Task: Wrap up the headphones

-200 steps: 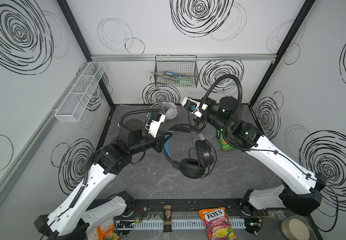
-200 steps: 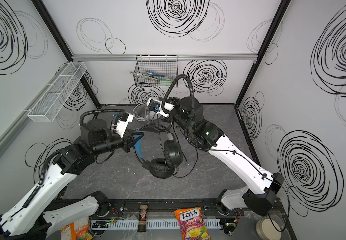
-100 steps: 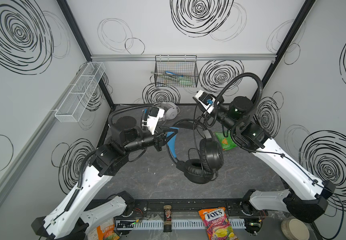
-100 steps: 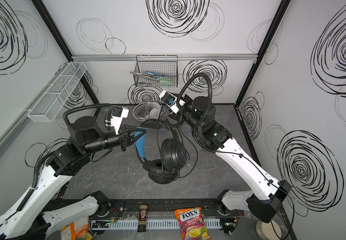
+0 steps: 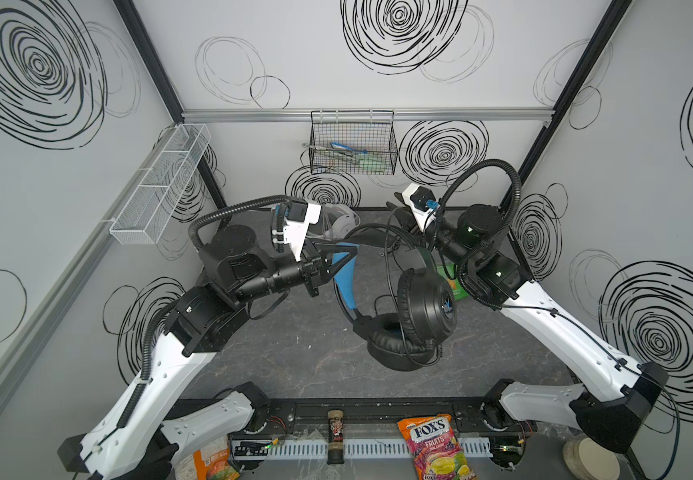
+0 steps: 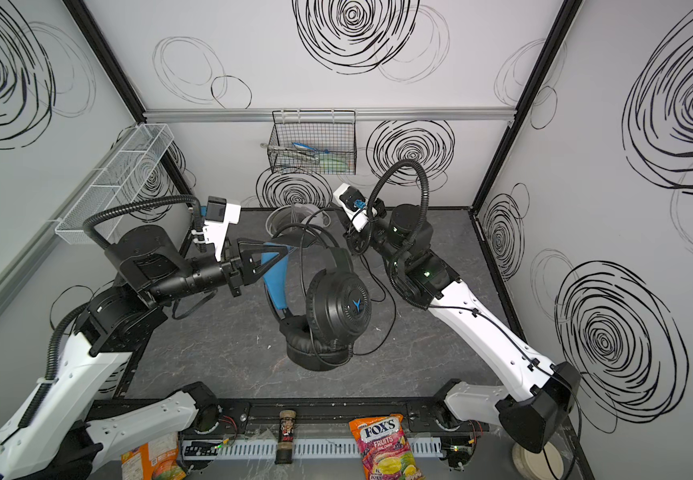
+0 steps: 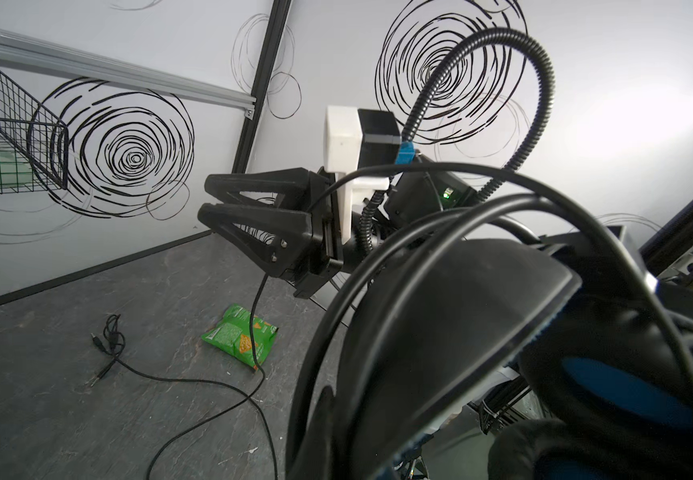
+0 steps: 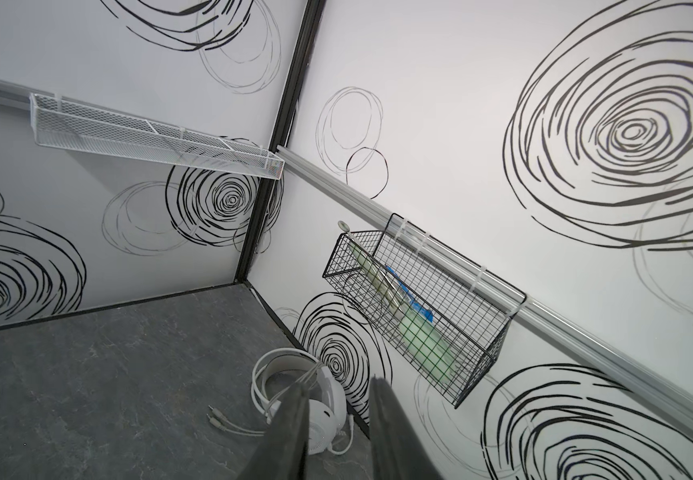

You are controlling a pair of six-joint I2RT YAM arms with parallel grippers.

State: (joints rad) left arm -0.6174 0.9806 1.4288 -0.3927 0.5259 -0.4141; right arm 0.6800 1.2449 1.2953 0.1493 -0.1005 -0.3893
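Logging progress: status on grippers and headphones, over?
Left gripper shut on black headphones at the headband, cups hanging. Right gripper open, nothing at its tips. Black cable part looped over headband, tail on table by green snack bag. White headphones at the back.

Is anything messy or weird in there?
Yes. The black headphones hang in the air from the left tool, and their cable isn't wrapped: it trails loose across the floor. A green snack bag lies on the floor too, which looks out of place.
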